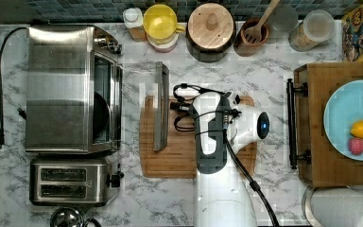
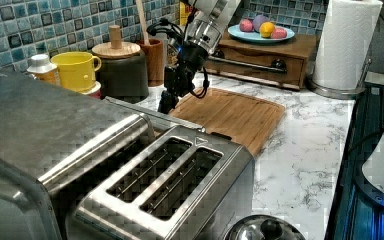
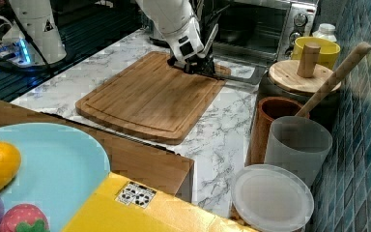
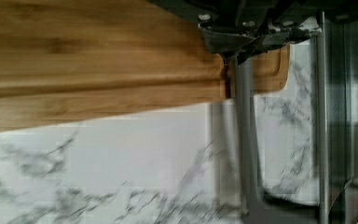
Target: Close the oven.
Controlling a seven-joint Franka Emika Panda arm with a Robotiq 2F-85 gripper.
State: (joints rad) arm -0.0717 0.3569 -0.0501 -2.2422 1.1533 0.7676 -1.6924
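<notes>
Your arm reaches forward and angles down, wrist bent, with the gripper held low, pointing downward.

My end effector hangs low over the far corner of the wooden cutting board, black cables looping round my wrist, just beside the oven that takes up the left view's left. In front of the oven stands the two-slot toaster. Along the tiled wall I see a yellow mug, a dark pot with a wooden lid and a brown utensil holder. Beyond the board a wooden box carries a blue plate of fruit, and a paper towel roll stands on the marble counter
</notes>
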